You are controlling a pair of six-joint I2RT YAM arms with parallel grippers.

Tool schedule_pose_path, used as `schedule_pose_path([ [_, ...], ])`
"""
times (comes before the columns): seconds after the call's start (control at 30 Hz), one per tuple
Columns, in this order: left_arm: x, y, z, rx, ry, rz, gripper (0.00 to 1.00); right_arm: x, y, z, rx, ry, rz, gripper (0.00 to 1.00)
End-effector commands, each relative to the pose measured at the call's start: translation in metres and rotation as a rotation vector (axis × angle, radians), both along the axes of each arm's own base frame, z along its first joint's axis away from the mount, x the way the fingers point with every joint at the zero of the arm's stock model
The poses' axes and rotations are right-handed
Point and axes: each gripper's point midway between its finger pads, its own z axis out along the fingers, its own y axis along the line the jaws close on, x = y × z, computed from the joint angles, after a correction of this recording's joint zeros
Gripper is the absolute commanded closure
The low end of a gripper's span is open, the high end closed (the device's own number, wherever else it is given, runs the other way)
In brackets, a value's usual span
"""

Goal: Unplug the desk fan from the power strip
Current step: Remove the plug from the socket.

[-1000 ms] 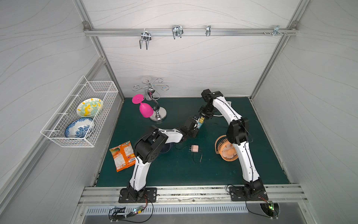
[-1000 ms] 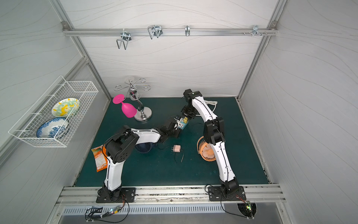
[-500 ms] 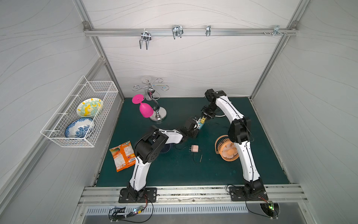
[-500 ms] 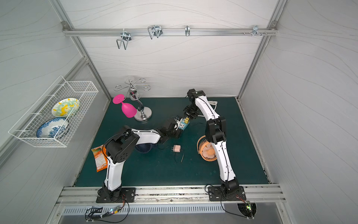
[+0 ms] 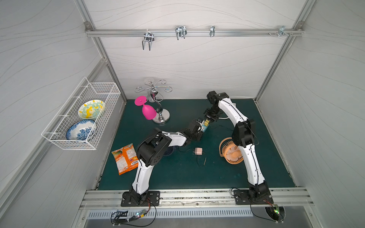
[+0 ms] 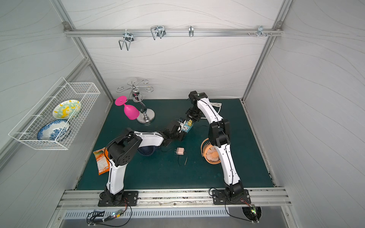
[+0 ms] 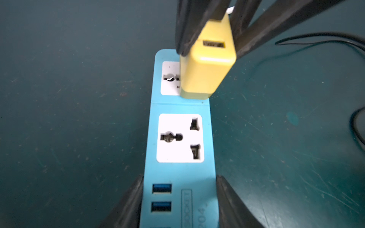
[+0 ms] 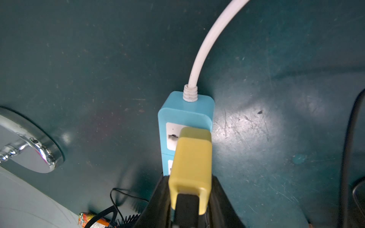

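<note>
Left hand (image 7: 179,201) closed across USB end of power strip (image 7: 178,106), fingers pressed to both blue sides. Strip lying on green counter (image 5: 177,173), toward the back, between the two arms, near chrome stand base (image 8: 29,142); white cord (image 8: 203,49) leaving its far end. Right hand (image 8: 189,199) clamped on yellow adapter (image 7: 205,73) at the end socket. Adapter leaning, base at socket face; prongs hidden.
</note>
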Motion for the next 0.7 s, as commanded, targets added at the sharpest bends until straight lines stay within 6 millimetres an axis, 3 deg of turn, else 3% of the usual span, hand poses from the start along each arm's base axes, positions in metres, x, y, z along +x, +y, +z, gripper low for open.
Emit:
schedule_pose_path([
  [0.0,-0.021,0.003,-0.029,0.039,0.093,-0.030,0.85,0.000,0.000,0.010,0.097,0.044,-0.053,1.00],
  [0.13,-0.021,0.004,-0.028,0.042,0.086,-0.030,0.85,0.002,0.003,0.017,0.108,0.025,-0.048,1.00],
  [0.4,-0.018,0.001,-0.025,0.050,0.076,-0.037,0.85,-0.028,0.029,0.013,0.026,0.002,0.102,1.00],
  [0.67,-0.024,-0.001,-0.028,0.043,0.088,-0.045,0.85,-0.016,0.012,0.002,-0.034,0.033,0.064,1.00],
])
